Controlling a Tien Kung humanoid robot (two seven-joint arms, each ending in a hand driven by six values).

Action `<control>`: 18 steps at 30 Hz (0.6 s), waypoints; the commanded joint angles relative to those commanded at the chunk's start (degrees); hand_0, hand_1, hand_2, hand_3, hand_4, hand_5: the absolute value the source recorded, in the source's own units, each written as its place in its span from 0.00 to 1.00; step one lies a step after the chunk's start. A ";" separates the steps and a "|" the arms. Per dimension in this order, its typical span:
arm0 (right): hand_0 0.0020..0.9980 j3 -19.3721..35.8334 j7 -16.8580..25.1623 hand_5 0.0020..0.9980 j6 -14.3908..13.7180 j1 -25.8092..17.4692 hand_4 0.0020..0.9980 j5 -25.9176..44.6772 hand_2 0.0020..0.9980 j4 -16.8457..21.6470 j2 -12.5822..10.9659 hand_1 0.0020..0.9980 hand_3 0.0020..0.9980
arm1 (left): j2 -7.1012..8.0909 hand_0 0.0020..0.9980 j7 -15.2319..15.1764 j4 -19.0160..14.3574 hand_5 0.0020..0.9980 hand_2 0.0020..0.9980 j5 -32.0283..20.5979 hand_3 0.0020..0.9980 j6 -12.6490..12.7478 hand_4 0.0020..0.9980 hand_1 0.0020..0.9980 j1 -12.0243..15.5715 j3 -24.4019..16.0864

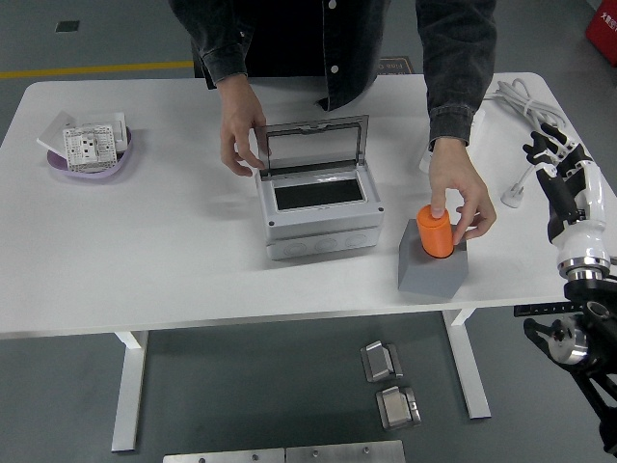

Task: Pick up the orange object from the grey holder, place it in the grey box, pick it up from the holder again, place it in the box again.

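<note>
An orange cylinder (434, 231) stands upright in the grey holder (431, 269) at the front right of the table. A person's hand (463, 196) grips the cylinder's top from behind. The grey box (319, 216) sits mid-table with its lid (313, 143) raised; its dark inside holds nothing I can see. The person's other hand (237, 130) holds the lid's left edge. My right hand (557, 154) hangs at the table's right edge, fingers relaxed, holding nothing. My left arm does not show.
A purple dish (89, 159) with a white switch part (90, 141) sits far left. A white power strip (451, 130) and its cable (514, 95) and plug (511, 196) lie at the back right, near my right hand. Metal parts (389, 381) lie on the floor.
</note>
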 joint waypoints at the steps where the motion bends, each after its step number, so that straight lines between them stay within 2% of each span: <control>1: 0.80 -0.05 0.04 0.36 0.00 0.03 0.64 0.02 0.75 -0.05 0.03 0.71 0.74 | 0.00 0.66 0.00 0.00 0.43 0.62 0.00 0.65 0.00 0.63 0.66 -0.01 -0.01; 7: 0.79 -1.02 0.44 0.36 -0.57 0.10 0.64 -0.25 0.75 -0.46 0.16 0.71 0.73 | 0.14 0.66 -0.01 0.02 0.43 0.62 0.03 0.65 0.02 0.63 0.66 -0.07 -0.11; 14: 0.79 -7.28 5.75 0.36 -3.61 1.14 0.64 4.77 0.75 -3.30 0.84 0.71 0.73 | 0.12 0.66 0.00 0.01 0.43 0.62 -0.10 0.65 -0.01 0.63 0.66 0.24 -0.04; 18: 0.80 -11.01 7.20 0.36 -4.24 1.66 0.64 4.28 0.75 -4.59 1.41 0.71 0.73 | 0.05 0.66 0.00 -0.02 0.43 0.62 -0.13 0.65 -0.02 0.63 0.66 0.41 0.04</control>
